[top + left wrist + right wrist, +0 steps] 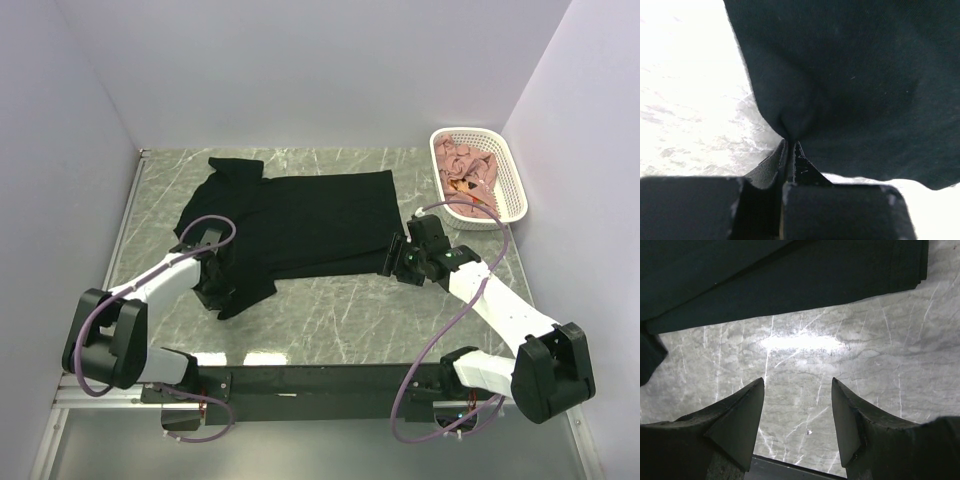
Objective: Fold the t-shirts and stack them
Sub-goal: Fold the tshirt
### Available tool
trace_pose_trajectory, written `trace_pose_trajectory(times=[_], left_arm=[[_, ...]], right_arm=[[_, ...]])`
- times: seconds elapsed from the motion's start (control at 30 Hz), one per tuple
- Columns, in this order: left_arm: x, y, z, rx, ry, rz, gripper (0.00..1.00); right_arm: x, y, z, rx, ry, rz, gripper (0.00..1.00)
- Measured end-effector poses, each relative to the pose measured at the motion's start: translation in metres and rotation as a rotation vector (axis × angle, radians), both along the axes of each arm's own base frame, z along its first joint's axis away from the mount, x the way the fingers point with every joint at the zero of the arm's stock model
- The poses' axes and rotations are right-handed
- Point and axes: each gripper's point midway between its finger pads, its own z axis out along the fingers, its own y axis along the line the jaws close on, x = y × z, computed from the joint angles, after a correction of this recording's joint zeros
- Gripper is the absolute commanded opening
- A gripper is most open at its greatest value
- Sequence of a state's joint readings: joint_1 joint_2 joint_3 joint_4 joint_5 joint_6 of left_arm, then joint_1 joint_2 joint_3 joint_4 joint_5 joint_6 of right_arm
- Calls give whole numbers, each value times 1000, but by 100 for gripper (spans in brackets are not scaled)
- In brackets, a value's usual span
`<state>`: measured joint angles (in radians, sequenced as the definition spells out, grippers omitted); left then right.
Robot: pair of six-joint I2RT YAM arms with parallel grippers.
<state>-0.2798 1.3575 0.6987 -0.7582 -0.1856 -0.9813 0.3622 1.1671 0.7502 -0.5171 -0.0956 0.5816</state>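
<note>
The black t-shirt [300,225] lies spread on the table [330,310]. The left gripper [790,142] pinches its near left side. The right gripper [797,390] is apart, holding nothing. Pulling with one gripper could bunch it.

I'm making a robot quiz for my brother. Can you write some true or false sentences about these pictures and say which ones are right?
1. The left pincer is pinching the black t-shirt. True.
2. The pink cloth lies in the white basket. True.
3. The right pincer is holding pink cloth. False: it is open above the table, holding nothing.
4. The black t-shirt is folded into a small square. False: it lies spread out on the table.
</note>
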Motion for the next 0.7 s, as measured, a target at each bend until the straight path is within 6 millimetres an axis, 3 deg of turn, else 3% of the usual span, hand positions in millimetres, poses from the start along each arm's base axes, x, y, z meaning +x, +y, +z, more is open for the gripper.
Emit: trace_pose_trajectory(times=[0.13,0.37,0.5,0.7], left_arm=[[23,3,22,39,-48,-11,1],[125,-7,82,104,-230,-71,1],[172,-11,89,155,-269,-114,1],[207,-15,87,191,-285,-167,1]], right_arm=[[0,0,0,-3,0,2,63],[-1,-1,-1,-6,4,2,63],[-2,-2,-2,-10,10,1,63],[-5,-3,-1,-13,12,3,63]])
